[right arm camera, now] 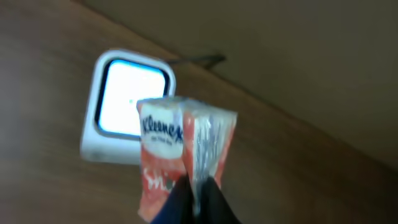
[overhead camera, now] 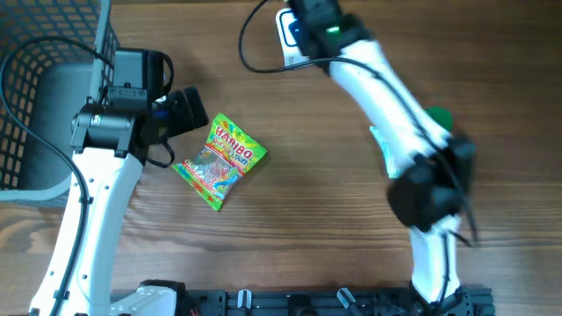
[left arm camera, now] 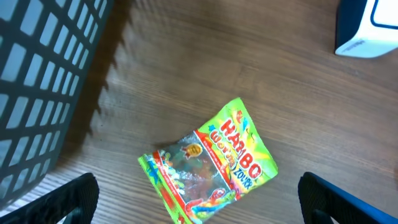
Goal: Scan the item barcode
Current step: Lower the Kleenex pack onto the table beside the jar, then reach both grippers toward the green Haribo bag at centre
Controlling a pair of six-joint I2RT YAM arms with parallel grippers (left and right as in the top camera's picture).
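Forward, right end effector (right arm camera: 198, 190), Kleenex pack (right arm camera: 186, 143) by scanner (right arm camera: 121, 102)

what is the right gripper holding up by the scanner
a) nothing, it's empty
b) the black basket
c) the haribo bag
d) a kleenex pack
D: in the right wrist view the right gripper is pinched shut on the Kleenex pack in front of the lit scanner, while the Haribo bag lies on the table.
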